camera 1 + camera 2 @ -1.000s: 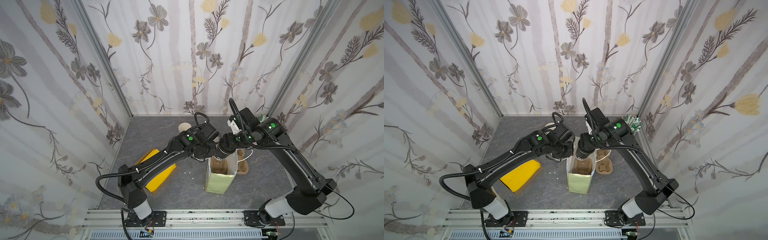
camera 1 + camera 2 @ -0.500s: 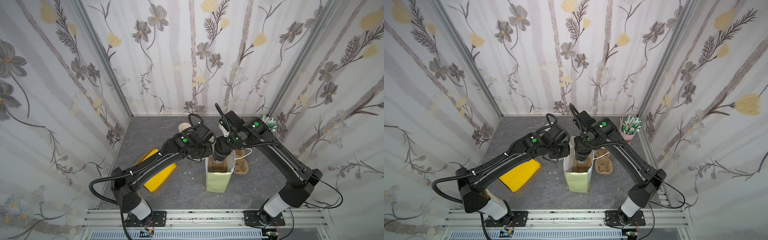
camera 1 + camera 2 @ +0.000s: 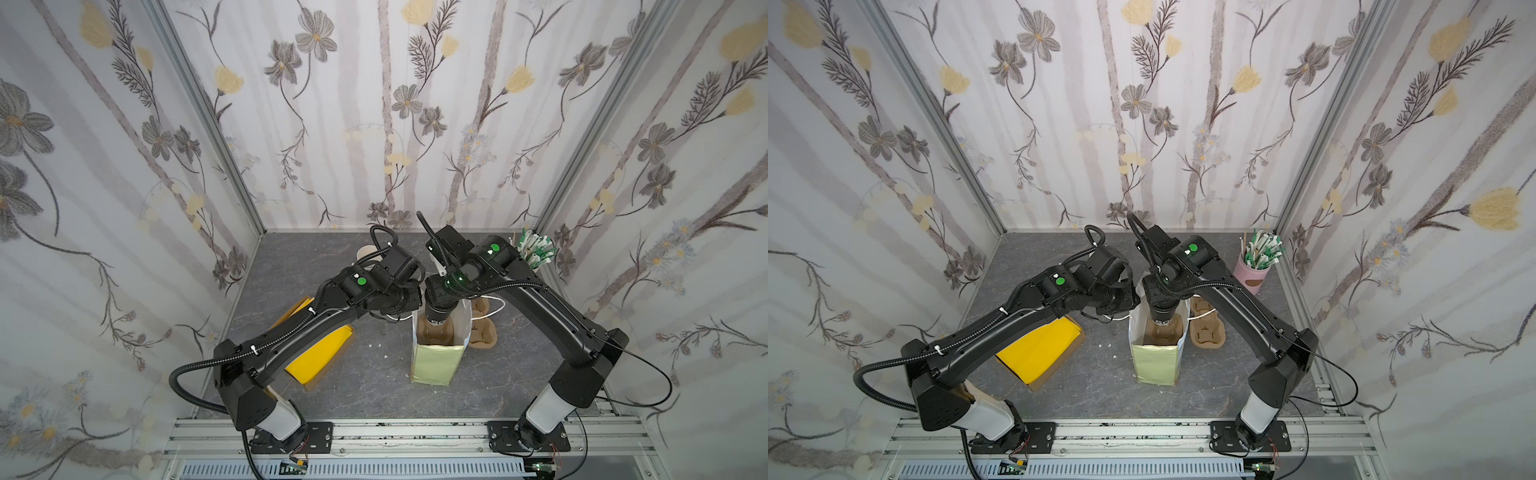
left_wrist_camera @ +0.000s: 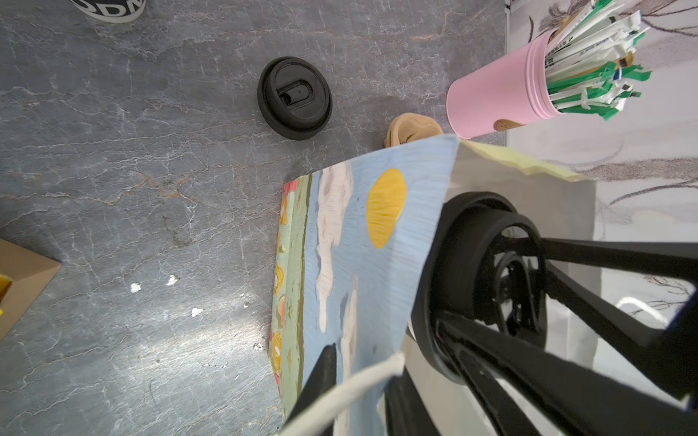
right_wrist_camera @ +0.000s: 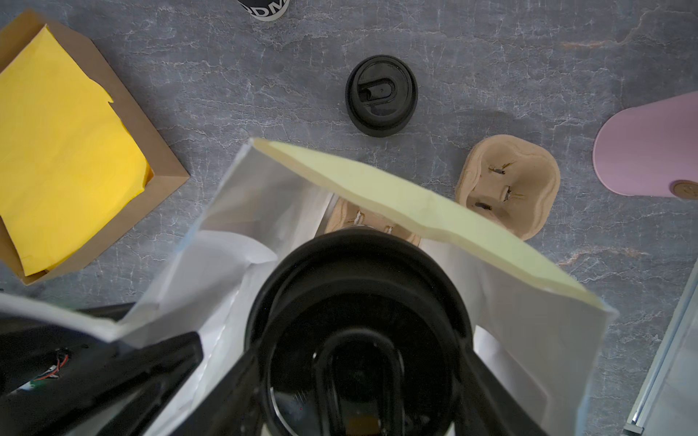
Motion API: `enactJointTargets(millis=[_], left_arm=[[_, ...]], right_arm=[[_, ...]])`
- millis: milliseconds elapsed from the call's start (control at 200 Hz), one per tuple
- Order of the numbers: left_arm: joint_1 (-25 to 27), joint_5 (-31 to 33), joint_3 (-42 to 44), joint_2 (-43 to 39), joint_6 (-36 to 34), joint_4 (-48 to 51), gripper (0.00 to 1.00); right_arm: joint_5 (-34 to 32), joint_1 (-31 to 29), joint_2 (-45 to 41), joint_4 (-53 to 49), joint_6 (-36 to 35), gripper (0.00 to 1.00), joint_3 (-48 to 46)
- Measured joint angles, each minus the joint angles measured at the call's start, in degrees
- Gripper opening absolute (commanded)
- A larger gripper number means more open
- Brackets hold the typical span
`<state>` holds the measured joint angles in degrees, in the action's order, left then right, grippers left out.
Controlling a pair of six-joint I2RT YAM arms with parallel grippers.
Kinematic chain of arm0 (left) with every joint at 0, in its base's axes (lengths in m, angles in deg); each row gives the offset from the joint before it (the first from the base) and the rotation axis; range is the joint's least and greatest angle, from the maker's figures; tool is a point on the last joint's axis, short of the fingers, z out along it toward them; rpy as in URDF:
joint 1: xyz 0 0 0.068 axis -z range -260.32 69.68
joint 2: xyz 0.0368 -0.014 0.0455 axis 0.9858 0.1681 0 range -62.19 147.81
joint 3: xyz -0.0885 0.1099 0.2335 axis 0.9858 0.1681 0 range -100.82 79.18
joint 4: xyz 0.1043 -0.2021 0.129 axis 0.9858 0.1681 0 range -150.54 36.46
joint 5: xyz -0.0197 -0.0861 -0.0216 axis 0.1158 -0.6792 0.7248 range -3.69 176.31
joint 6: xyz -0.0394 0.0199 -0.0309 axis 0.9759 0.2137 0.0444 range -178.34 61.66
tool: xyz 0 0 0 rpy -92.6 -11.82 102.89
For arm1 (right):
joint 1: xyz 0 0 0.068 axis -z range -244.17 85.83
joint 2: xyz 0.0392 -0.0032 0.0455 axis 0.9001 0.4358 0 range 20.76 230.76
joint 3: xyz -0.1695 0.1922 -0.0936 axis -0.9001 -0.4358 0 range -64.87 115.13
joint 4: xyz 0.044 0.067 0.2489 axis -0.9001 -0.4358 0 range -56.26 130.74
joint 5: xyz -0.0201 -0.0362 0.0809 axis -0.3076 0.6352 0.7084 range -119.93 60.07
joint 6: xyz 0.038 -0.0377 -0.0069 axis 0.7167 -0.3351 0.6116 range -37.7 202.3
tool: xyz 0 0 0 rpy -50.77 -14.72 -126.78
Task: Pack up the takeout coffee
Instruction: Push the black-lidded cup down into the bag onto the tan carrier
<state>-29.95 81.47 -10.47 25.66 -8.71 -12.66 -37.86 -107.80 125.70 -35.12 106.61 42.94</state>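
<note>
Coffee: the takeout coffee (image 3: 436,324), lid on, has come down in the last second from above the paper bag (image 3: 436,363) into its mouth, over the carrier tray (image 3: 1165,336) inside.
Right gripper (image 5: 359,377): clamped on the coffee's lidded top.
Left gripper (image 4: 362,377): at the bag's rim (fingers straddle the wall); gripping or loosened, cannot tell.
Meaning: seating looks close, with release likely next.

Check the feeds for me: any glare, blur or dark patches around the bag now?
Left wrist view: a glare patch on the table, the cord handle blurred close to the lens, the loose lid sharp. Right wrist view: the lidded coffee cup fills much of the frame, dark and soft. Both top views: even light, though the right arm covers part of the bag mouth.
</note>
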Motion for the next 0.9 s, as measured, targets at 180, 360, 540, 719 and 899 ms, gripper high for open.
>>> enactJointTargets(millis=[180,360,540,719,899], left_arm=[[-0.57,-0.24,3.02,-1.97,0.83,-0.7,0.1],[-0.81,-0.33,3.56,-2.19,1.88,-1.2,0.06],[-0.87,-0.72,3.04,-1.9,2.47,-1.84,0.0],[-0.98,-0.79,3.04,-1.9,2.64,-2.12,0.0],[-1.16,-1.18,3.61,-2.05,2.64,-2.4,0.0]], right_arm=[[-0.17,-0.66,-0.72,2.56,-0.68,0.58,-2.58],[0.28,-1.75,-2.51,4.63,-1.66,0.56,-4.59],[1.51,-2.91,-2.86,4.61,-2.97,0.54,-7.26],[1.62,-2.93,-3.32,4.63,-3.45,0.54,-8.17],[1.79,-4.11,-2.99,4.63,-4.07,0.53,-8.96]])
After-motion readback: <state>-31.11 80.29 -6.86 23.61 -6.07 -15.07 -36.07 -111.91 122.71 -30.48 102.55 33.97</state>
